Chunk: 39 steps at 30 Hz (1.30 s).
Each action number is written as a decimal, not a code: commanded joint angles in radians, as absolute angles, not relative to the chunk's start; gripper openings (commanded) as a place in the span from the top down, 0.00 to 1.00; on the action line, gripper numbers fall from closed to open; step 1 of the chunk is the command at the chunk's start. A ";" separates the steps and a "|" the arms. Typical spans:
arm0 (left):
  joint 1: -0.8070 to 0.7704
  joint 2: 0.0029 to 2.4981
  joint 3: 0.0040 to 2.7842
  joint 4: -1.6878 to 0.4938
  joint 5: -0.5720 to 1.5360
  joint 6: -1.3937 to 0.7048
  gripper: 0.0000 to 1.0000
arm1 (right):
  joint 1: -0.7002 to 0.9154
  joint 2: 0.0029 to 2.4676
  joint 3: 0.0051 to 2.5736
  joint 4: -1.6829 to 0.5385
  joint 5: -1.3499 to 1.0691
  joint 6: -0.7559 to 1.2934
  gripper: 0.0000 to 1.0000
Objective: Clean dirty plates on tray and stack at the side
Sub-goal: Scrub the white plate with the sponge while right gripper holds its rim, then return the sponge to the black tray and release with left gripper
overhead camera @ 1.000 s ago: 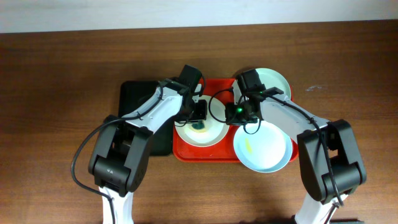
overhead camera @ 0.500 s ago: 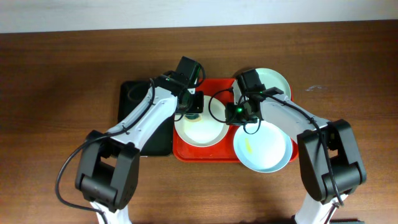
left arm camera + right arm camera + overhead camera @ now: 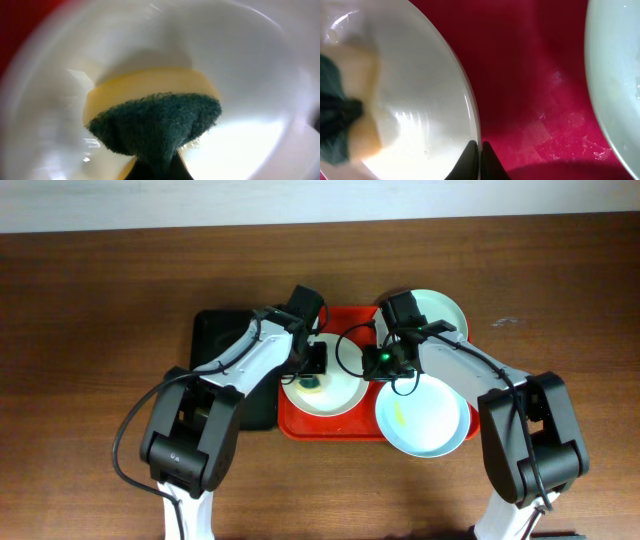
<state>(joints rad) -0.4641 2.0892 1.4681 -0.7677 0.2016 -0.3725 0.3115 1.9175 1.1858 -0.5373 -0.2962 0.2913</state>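
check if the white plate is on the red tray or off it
On it: the white plate sits within the red tray's rim.

I am wearing white shells along my left arm (image 3: 245,355) and my right arm (image 3: 470,365), with rounded black housings bulging at the joints and black blocks sitting at both wrists. Thin black cables (image 3: 345,350) are looping beside the wrists. A small green light (image 3: 385,358) is glowing on the right one. My right gripper (image 3: 479,152) is showing two slim black fingertips, each tapering to a point.
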 commanded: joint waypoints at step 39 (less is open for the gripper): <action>-0.084 1.896 1.318 -0.936 0.004 -0.197 0.41 | 0.323 1.919 1.180 -0.534 -0.306 0.288 0.96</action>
